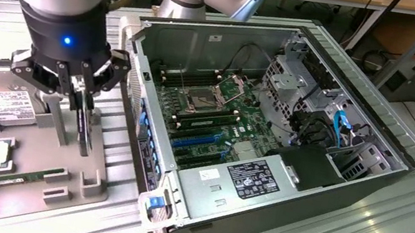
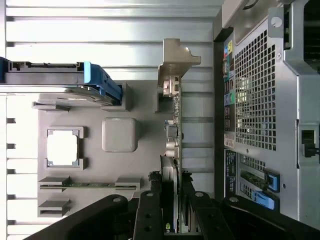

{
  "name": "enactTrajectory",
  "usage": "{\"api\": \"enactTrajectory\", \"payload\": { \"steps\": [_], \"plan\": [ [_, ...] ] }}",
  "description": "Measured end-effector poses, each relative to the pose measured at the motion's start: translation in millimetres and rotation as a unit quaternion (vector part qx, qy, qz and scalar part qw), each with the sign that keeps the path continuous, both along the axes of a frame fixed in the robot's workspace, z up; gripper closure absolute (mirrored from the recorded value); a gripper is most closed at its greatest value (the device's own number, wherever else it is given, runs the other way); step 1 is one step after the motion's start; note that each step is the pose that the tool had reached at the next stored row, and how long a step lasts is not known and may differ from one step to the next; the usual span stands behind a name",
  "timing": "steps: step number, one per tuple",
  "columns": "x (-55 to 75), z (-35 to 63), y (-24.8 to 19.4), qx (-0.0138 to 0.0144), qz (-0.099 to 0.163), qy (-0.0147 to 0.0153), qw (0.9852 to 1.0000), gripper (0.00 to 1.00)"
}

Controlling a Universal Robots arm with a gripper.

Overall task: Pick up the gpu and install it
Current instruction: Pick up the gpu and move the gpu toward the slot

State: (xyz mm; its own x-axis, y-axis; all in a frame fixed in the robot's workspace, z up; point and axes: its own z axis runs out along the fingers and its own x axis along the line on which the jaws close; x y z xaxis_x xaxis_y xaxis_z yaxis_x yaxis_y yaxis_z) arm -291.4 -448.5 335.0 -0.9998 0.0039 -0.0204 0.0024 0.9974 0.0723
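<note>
In the exterior view the gripper (image 1: 80, 92) clamps the gpu's (image 1: 86, 131) top edge. The card hangs on edge above the tray (image 1: 41, 155), beside the drive (image 1: 3, 100), on the exterior view's left of the open case (image 1: 272, 134). In the wrist view the fingers (image 2: 150, 205) press both faces of the edge-on gpu (image 2: 173, 125), bracket (image 2: 176, 57) at its far end.

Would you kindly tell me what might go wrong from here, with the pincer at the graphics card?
1. The pincer grips the gpu near the end away from its bracket, so the card may tilt when moved.
2. The computer case stands right beside the holder tray; the long card might strike its wall.
3. The hard drive sits close to the pincer's linkage and could be bumped.
</note>
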Motion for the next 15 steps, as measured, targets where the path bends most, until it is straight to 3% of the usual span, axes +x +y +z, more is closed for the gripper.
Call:
{"api": "enactTrajectory", "payload": {
  "steps": [10, 15],
  "plan": [
    [9.0, 45.5, -0.4, 0.0000, 0.000, 0.0002, 1.0000, 0.74],
    [19.6, 73.8, -2.9, 0.0000, 0.000, 0.0006, 1.0000, 0.74]
  ]
}}
